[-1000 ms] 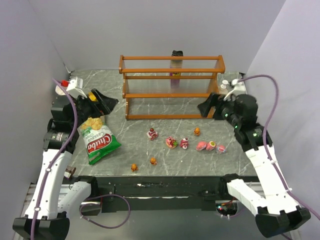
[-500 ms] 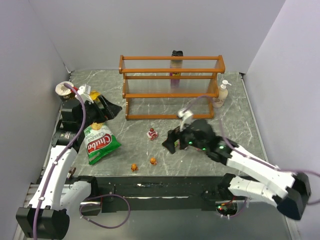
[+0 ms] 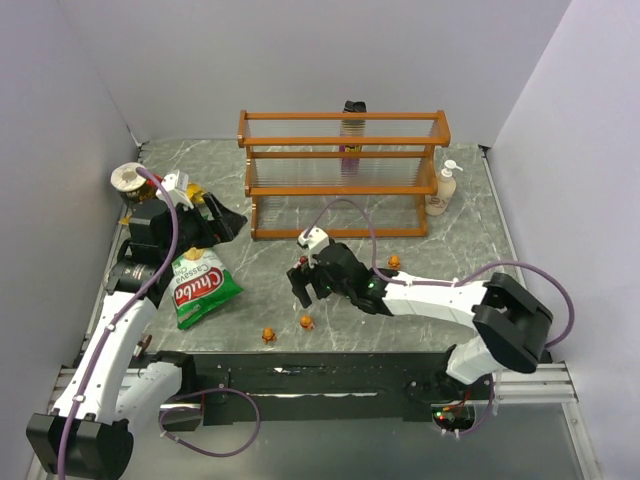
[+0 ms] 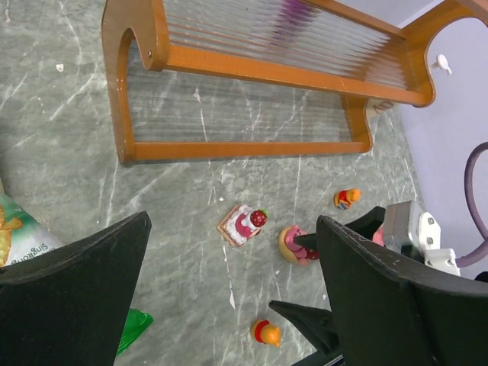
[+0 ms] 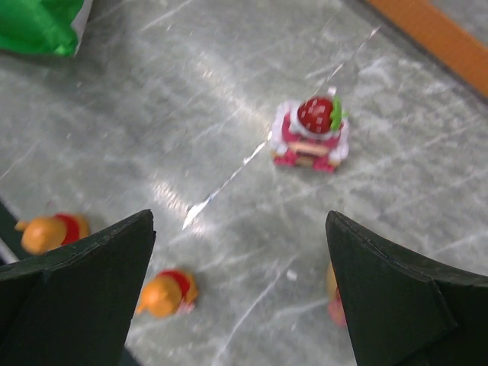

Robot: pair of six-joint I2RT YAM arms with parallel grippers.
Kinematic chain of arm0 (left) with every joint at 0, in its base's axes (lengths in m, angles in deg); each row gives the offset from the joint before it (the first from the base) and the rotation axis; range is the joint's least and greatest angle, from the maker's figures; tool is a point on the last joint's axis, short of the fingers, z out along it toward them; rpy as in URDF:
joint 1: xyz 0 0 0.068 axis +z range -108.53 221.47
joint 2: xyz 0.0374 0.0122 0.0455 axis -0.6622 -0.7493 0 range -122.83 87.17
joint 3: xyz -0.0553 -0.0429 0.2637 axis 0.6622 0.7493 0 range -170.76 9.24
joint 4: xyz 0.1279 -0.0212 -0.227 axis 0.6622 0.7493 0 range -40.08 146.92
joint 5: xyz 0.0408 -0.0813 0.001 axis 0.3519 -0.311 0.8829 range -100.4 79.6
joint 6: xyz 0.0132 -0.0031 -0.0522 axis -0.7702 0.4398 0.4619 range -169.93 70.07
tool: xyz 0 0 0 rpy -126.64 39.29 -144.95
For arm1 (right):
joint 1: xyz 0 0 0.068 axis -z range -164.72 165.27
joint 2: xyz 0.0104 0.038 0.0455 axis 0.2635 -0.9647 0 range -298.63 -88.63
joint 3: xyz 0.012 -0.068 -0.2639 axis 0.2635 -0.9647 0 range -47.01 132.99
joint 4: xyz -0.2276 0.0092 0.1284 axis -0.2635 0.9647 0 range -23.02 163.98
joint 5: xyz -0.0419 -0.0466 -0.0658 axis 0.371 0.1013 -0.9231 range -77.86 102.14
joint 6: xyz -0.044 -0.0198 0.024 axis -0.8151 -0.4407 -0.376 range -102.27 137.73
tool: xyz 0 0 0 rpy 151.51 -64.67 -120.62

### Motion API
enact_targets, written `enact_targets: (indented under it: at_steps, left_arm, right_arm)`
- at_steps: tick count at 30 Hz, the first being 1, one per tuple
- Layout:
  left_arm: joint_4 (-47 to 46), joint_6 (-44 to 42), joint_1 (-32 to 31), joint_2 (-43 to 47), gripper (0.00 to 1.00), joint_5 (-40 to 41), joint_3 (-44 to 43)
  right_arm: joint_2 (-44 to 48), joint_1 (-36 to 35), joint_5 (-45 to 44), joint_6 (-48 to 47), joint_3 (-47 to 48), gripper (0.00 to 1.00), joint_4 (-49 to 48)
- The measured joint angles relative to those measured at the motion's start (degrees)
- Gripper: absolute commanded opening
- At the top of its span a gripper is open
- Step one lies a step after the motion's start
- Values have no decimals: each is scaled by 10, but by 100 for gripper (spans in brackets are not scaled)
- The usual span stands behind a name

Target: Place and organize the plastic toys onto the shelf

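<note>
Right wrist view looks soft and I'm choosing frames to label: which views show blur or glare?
Right wrist: blurred, strawberry cake toy and orange figures smeared, a bright marble vein on the table. Left wrist: sharp, slight shine on the shelf. Top external: sharp, evenly lit.

Bright, even overhead light casts soft shadows on the table (image 3: 265, 265), with blurred toys (image 5: 311, 133) in the right wrist view.
</note>
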Motion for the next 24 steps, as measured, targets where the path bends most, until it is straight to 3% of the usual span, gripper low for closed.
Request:
enact_targets:
  at_steps: [12,24]
  left_arm:
    - [1,0,-4,0,96,10,0]
    - [0,0,-4,-5,96,10,0]
  right_arm:
    - [-104,6,-67,-20,36,80,-92]
    - [-144,39,-79,-4,38,66,-141]
